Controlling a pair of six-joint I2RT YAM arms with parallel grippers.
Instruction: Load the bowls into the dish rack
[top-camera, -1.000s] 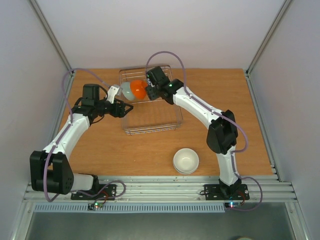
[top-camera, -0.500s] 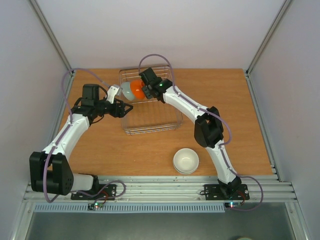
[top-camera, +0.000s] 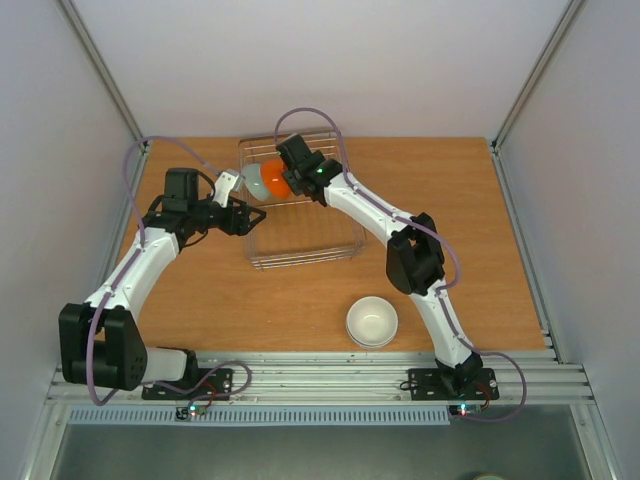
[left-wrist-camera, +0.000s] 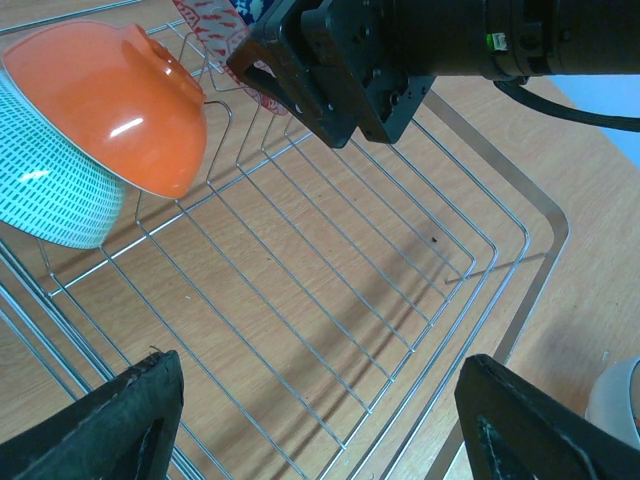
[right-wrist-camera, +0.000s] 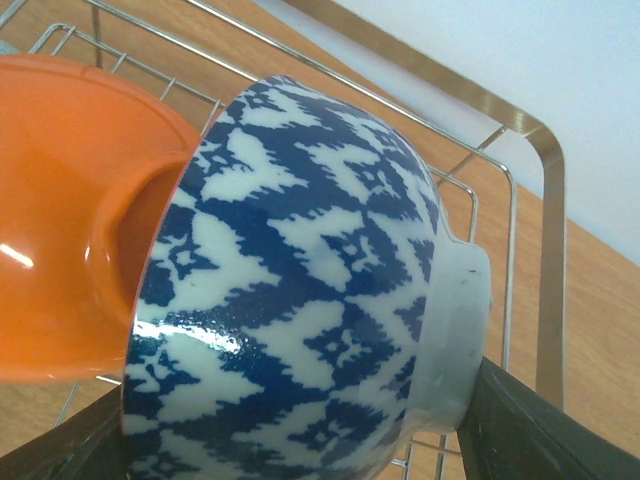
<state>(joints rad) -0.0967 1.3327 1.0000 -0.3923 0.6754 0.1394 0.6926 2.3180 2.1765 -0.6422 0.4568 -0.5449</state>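
Note:
The wire dish rack stands at the back middle of the table. A pale blue-green bowl and an orange bowl stand on edge in its far left corner. They also show in the left wrist view, blue-green and orange. My right gripper is shut on the blue-and-white zigzag bowl and holds it on edge against the orange bowl. My left gripper is open and empty, well above the rack's wire floor at its left side.
A white bowl, seemingly stacked on another, sits on the table in front of the rack, near the front edge. Its rim shows in the left wrist view. The right arm reaches over the rack's right part.
My right gripper has moved left with the zigzag bowl, bringing it up against the orange bowl. The left arm has not moved.

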